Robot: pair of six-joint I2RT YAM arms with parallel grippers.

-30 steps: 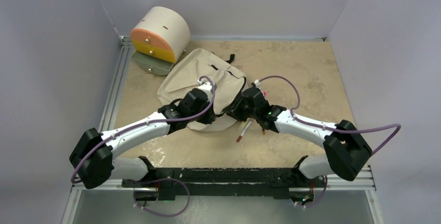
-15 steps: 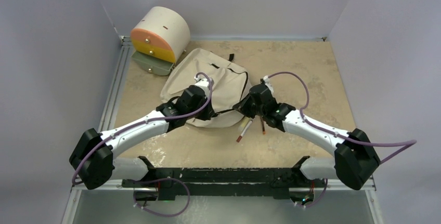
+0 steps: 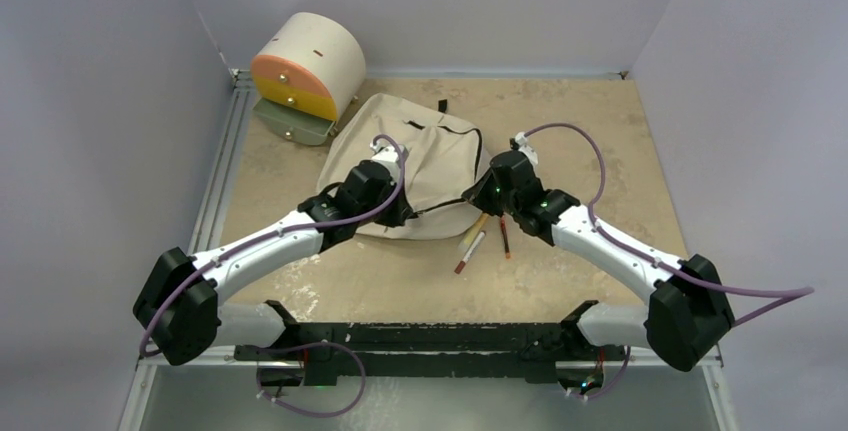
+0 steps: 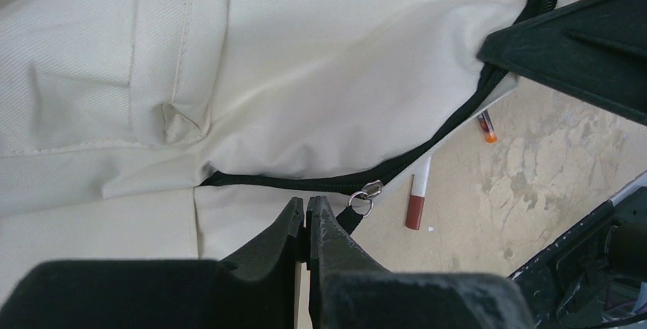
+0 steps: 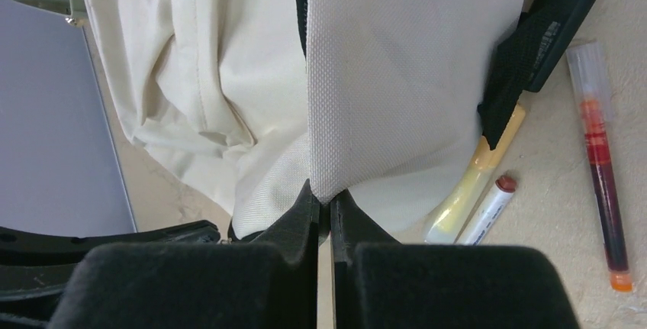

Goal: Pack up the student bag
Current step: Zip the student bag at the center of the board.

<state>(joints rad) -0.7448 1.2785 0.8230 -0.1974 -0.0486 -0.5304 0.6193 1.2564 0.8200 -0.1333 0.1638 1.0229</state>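
The student bag (image 3: 420, 156) is a soft cream backpack lying flat in the middle of the table, with its black zipper (image 4: 305, 182) running across it. My left gripper (image 3: 405, 213) (image 4: 306, 205) is shut at the bag's near edge. The black strap of the zipper pull (image 4: 368, 195) runs in behind its right finger. Over at the bag's right edge, my right gripper (image 3: 483, 199) (image 5: 324, 199) is shut on a fold of the cream fabric (image 5: 381, 77) and holds it taut.
A white marker with a red cap (image 3: 468, 251) (image 5: 488, 208), a yellow pen (image 3: 478, 226) (image 5: 473, 188) and a red pen (image 3: 504, 236) (image 5: 603, 184) lie beside the bag's near right edge. A cream-and-orange drawer unit (image 3: 305, 66) stands at the back left.
My right gripper closed on the bag's fabric and drew it to the right and back, uncovering more of the pens. The left gripper stayed shut and hardly moved.
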